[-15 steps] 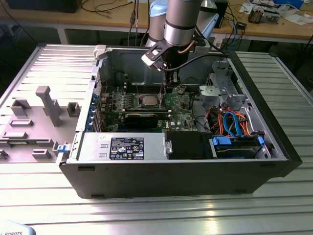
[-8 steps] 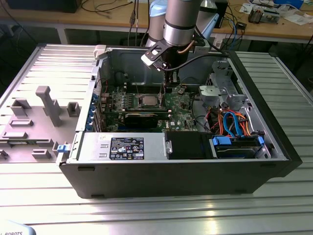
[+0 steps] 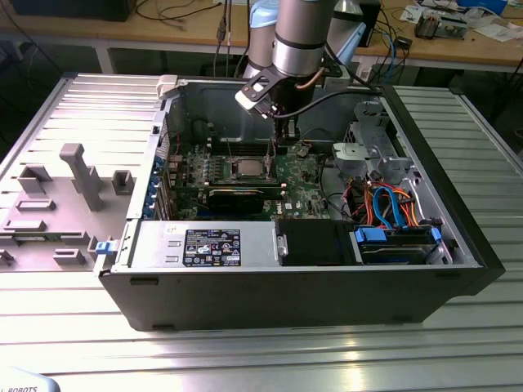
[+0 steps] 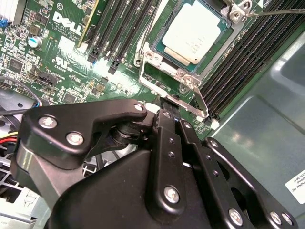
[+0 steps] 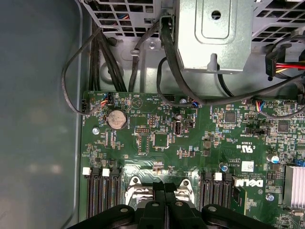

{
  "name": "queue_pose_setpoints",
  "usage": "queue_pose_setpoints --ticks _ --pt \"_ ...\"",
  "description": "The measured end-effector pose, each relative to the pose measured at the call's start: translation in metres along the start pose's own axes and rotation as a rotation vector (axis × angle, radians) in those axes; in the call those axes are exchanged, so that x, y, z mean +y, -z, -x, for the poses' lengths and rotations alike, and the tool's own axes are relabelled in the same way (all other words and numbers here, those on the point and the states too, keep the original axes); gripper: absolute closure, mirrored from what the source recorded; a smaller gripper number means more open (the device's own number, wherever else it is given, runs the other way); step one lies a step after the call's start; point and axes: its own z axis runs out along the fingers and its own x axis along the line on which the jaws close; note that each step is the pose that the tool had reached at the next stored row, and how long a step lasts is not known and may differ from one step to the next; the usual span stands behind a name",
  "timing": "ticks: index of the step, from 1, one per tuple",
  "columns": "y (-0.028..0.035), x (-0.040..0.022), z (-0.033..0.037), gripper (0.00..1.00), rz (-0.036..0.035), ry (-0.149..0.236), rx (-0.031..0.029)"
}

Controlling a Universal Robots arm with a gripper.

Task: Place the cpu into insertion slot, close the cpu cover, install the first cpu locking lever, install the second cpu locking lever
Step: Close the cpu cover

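Observation:
The cpu (image 4: pixel 195 36), a flat silver-grey square, lies in the insertion slot on the green motherboard; in the exterior view the cpu (image 3: pixel 248 169) sits mid-board. The slot's contact field is hidden under it. The cpu cover (image 4: pixel 155 59), a silver frame, stands open, swung up off the chip. One thin wire lever (image 4: pixel 199 98) runs along the frame's near side, and another (image 4: pixel 276 12) sticks out at the far corner. My gripper (image 4: pixel 170 112) (image 5: pixel 164 187) (image 3: pixel 282 145) is shut with nothing between its fingers. Its tips hover right at the frame's near edge; whether they touch is unclear.
Black memory slots (image 4: pixel 119 28) flank the socket on both sides. A long black graphics card (image 3: pixel 237 196), a silver drive cage (image 3: pixel 368 143), blue and orange cables (image 3: pixel 392 204) and the power supply (image 3: pixel 204 245) crowd the case. A grey fixture plate (image 3: pixel 65 188) lies outside at the exterior view's left.

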Motion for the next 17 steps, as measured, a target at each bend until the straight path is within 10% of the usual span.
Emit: queue_pose_setpoints --ticks 17 --pt "-0.0001 -0.0041 -0.0002 0.89 0.0000 0.000 0.0000"
